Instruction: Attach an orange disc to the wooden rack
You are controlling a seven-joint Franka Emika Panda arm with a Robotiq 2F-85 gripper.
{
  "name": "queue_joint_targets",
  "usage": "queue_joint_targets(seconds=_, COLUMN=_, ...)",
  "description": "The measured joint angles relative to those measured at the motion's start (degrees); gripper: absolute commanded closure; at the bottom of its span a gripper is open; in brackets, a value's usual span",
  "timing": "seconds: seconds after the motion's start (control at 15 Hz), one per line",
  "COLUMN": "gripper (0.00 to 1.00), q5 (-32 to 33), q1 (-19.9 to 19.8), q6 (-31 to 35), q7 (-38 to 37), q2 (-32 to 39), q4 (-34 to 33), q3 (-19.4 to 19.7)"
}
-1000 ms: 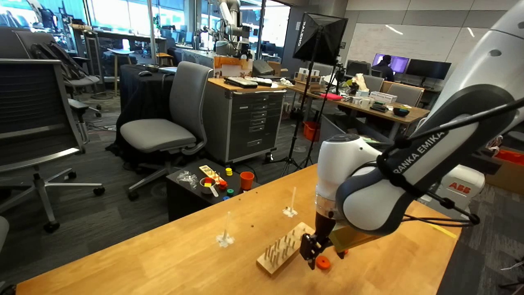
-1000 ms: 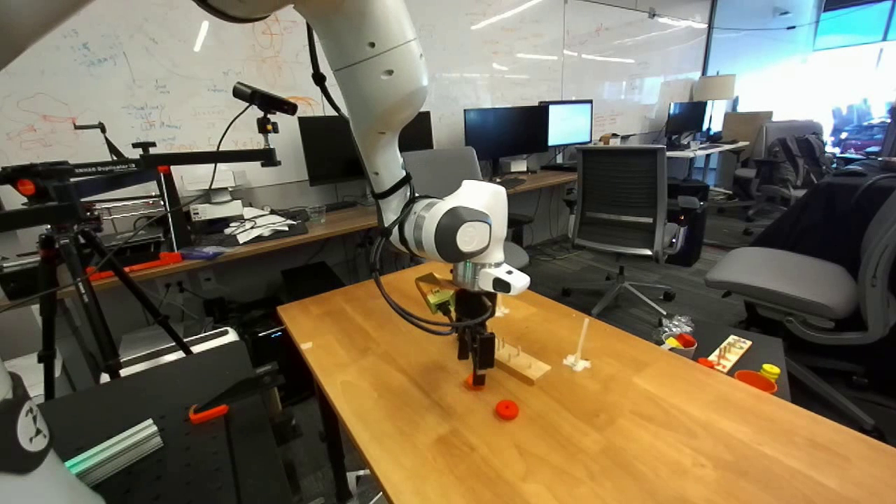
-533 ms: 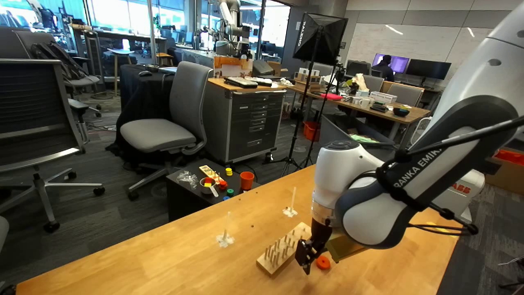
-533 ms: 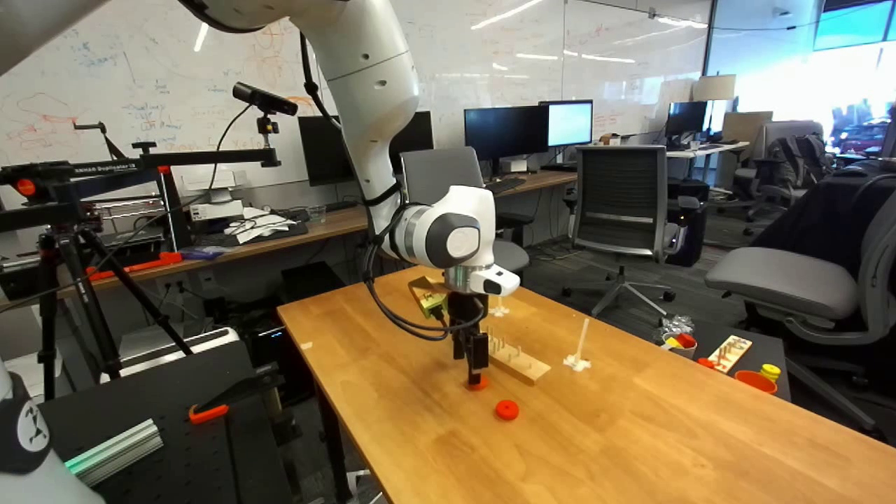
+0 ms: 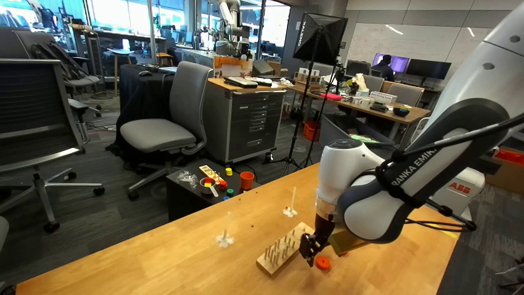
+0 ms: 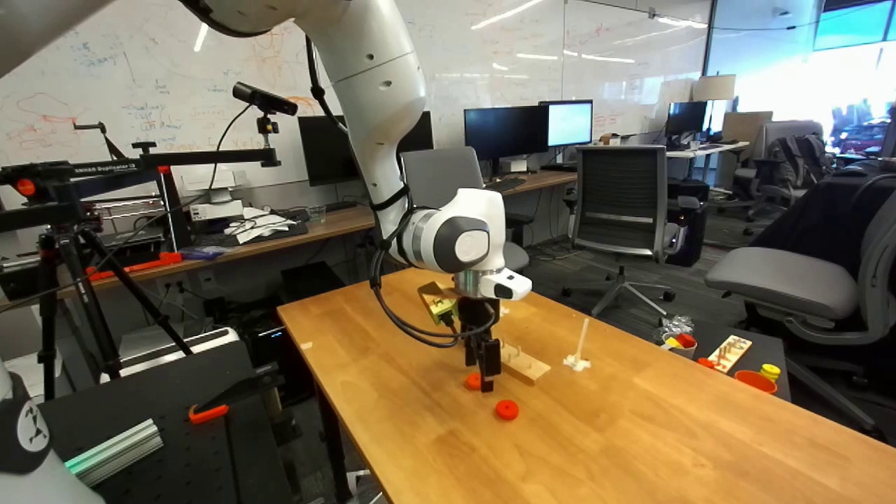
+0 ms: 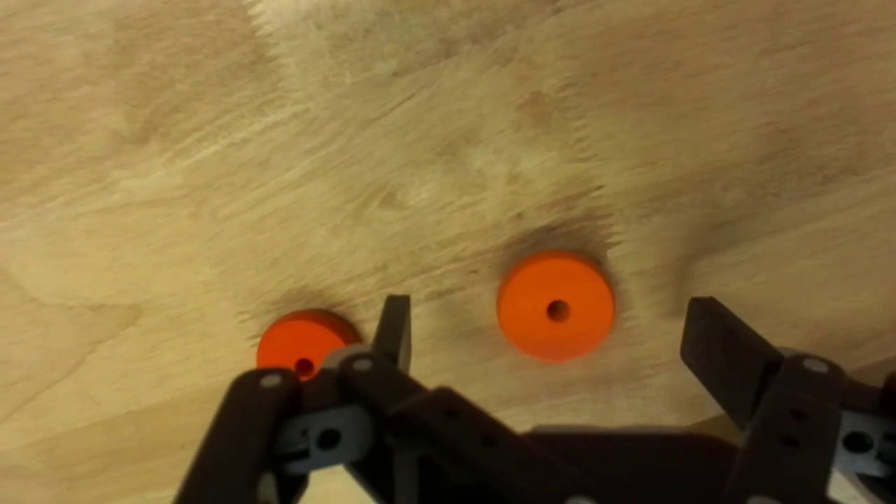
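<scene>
Round orange disc point(image 7: 556, 330), centre-bored (plastic, perhaps): likely light, stiff, slightly slippery; best taken across its rim by the blocky black fingers point(image 7: 724, 357), spread apart.

Wrist view: black two-fingered gripper point(image 7: 551, 315) spread wide; room either side of round pierced orange disc point(image 7: 535, 308) seen between fingers point(image 7: 728, 357). Second round orange disc point(image 7: 301, 339), partly covered by one finger, crowds its outer side; contact unclear. In both exterior views, peg-studded pale wooden rack point(image 5: 280, 256) stands close beside gripper. Beyond rack in an exterior view, two thin whitish upright rods point(image 5: 293, 199); brown wooden tabletop point(image 5: 249, 246) gives passage between rods and rack.
</scene>
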State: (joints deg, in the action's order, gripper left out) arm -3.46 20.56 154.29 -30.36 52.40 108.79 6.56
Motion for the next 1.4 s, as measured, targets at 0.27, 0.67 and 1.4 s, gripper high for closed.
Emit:
queue_joint_targets(seconds=0.27, gripper=0.00, q5=-0.5, q1=-0.2, q6=0.4, q7=0.0, q2=1.2, q4=-0.2, q3=-0.1)
queue_joint_targets(seconds=0.67, gripper=0.58, q5=-1.6, q1=-0.5, q6=1.0, q7=0.0, q2=1.3, q4=-0.6, q3=-0.6)
queue_joint_targets(seconds=1.4, gripper=0.77, q5=-1.6, q1=-1.4, q6=1.0, q7=0.0, q2=0.2, q4=-0.3, q3=-0.5)
